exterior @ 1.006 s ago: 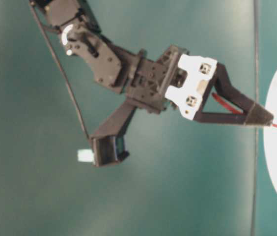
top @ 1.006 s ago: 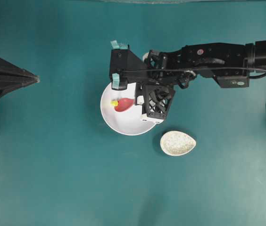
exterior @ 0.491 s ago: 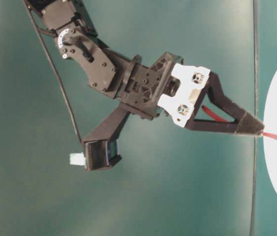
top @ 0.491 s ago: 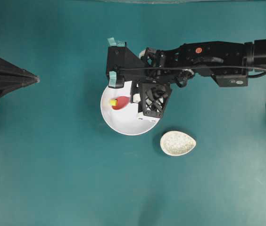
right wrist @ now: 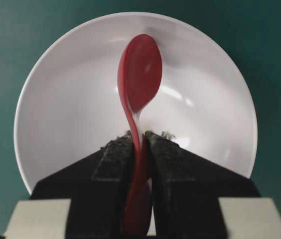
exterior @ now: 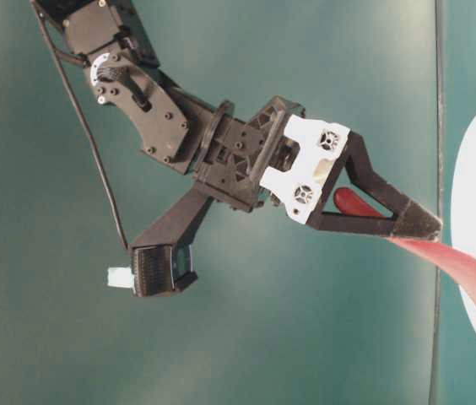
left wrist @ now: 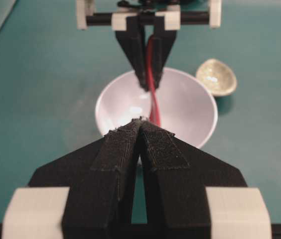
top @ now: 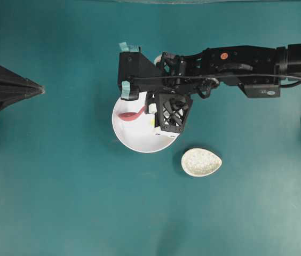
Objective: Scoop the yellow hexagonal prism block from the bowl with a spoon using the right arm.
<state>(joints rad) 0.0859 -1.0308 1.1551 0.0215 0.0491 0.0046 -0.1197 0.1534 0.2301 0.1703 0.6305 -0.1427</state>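
Right wrist view | right gripper (right wrist: 140, 144) clamps spoon (right wrist: 139, 74) handle; scoop over bowl (right wrist: 70, 124)

bowl (top: 134, 140): right arm (top: 230, 66) overhangs | spoon rest (top: 201, 162): just beside bowl

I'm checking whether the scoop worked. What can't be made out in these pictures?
- Yellow block: only a bit of it seen, beside the right gripper in the overhead view; the right gripper hides the bowl's near floor in the right wrist view, and its camera mount covers part of the bowl overhead.
- Spoon scoop: cut off by the right edge in the table-level view.
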